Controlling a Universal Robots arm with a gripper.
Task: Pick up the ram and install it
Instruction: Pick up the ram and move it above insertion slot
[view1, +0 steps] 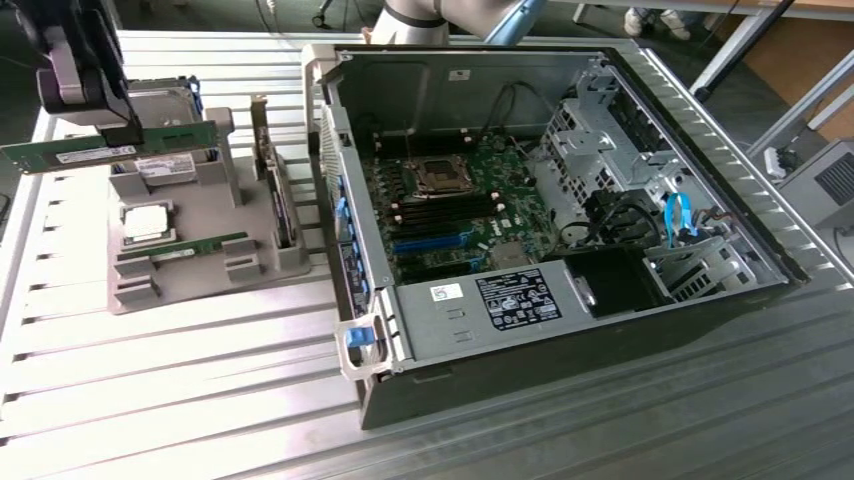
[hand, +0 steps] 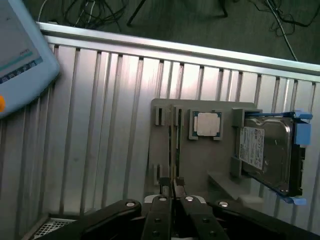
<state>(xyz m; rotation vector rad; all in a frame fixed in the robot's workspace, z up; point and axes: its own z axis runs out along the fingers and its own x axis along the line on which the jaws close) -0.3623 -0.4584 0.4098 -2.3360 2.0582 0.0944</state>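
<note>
Gray tray (view1: 187, 285) holds one ram (view1: 200, 247); fingers (hand: 159, 215) clamp second ram (view1: 67, 155).

Ribbed silver aluminium-slat table (view1: 174, 400) carries all; dark grooves btwn slats, raised rail along far edge. Grey moulded-plastic parts holder w/ raised slots (view1: 200, 270) sits flat on it, toward exterior view's left. Large black desktop computer case w/ side panel off (view1: 561, 360) lies on its side just beside holder, toward exterior view's right; can't tell if the two touch. In wrist view, pale blue-grey rounded device w/ orange button (hand: 20, 55) overlaps table corner; unclear if resting on it.
</note>
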